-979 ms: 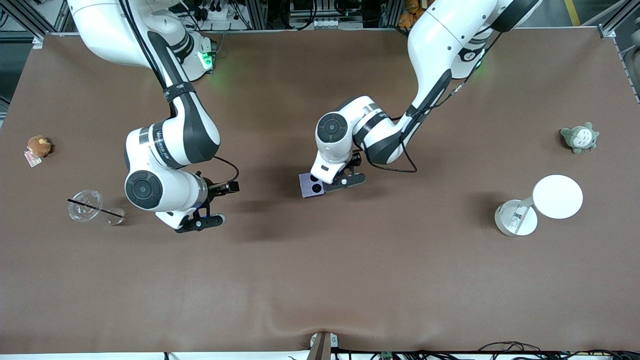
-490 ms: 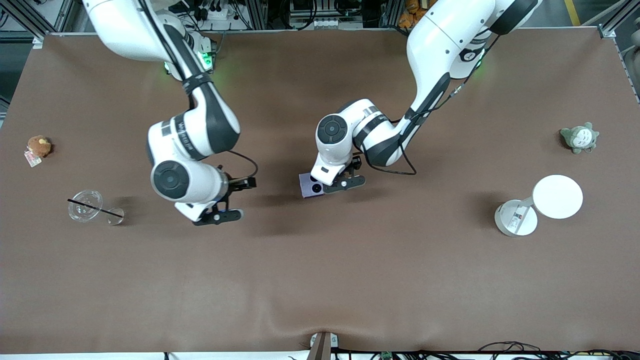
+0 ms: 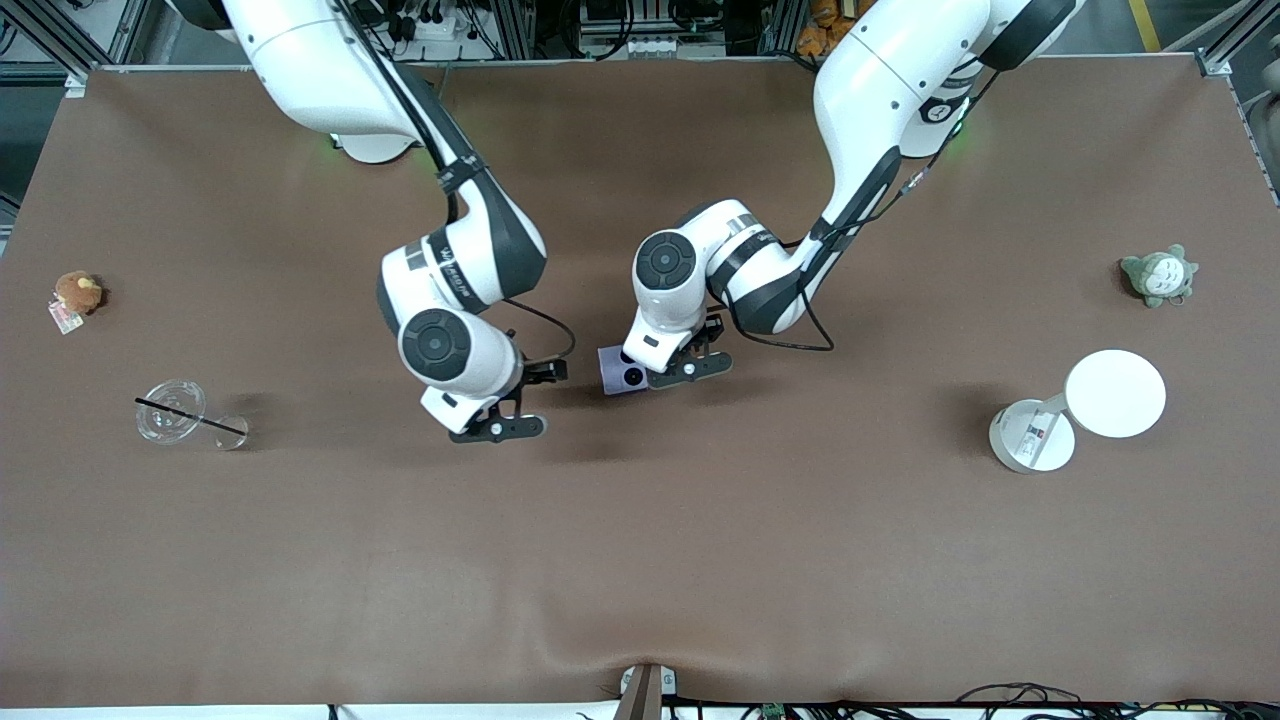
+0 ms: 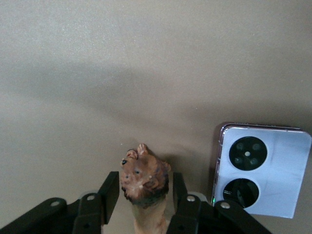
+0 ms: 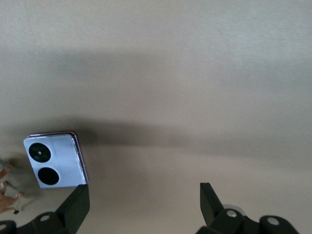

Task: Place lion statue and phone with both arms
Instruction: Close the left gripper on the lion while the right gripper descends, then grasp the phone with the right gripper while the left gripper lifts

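The lavender phone (image 3: 622,372) lies flat mid-table, its two black camera circles up; it also shows in the left wrist view (image 4: 261,170) and the right wrist view (image 5: 54,161). My left gripper (image 3: 698,348) is low over the table right beside the phone. The reddish-brown lion statue (image 4: 145,180) stands between its fingers with thin gaps either side. The front view hides the lion under that hand; its legs show at the edge of the right wrist view (image 5: 6,195). My right gripper (image 3: 520,400) is wide open and empty (image 5: 144,195), beside the phone toward the right arm's end.
A brown plush with a tag (image 3: 78,292) and a clear cup with a black straw (image 3: 172,410) lie toward the right arm's end. A grey-green plush (image 3: 1158,275) and two white round discs (image 3: 1115,393) lie toward the left arm's end.
My right arm has swung from near the clear cup toward the middle of the table, ending close to the phone. The left gripper has hardly moved.
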Robot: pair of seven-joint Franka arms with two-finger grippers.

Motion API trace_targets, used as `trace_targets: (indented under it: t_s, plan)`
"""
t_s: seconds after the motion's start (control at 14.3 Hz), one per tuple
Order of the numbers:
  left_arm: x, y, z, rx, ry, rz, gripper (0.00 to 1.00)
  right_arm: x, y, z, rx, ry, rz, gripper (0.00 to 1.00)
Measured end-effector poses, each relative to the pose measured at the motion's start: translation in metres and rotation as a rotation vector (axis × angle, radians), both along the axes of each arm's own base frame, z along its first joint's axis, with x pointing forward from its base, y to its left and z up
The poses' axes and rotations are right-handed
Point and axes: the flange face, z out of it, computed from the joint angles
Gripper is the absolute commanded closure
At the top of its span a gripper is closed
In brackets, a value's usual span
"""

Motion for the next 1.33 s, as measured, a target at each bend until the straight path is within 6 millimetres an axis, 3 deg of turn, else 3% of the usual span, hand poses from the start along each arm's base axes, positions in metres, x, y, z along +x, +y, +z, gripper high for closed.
trace_targets:
  t_s: [0.21,0.42,0.77,1.05,1.33]
  plan:
    - [0.001,0.000,0.000,-0.001,-0.002,0.000,0.99,-0.001,0.004,-0.004,0.000,-0.004,0.005,0.00]
    - [0.002,0.001,0.001,0.001,-0.007,-0.001,1.00,-0.002,0.006,-0.004,0.001,-0.007,0.008,0.00]
    - [0.022,0.016,0.016,0.000,-0.029,0.022,1.00,-0.025,0.041,-0.028,0.010,-0.052,0.038,0.00]
    - [0.045,0.050,0.051,0.044,-0.018,-0.013,1.00,-0.029,0.044,-0.037,0.016,-0.073,0.036,0.00]
    - [0.069,0.100,0.082,0.067,0.005,-0.069,1.00,-0.047,0.074,-0.047,0.021,-0.106,-0.004,0.00]
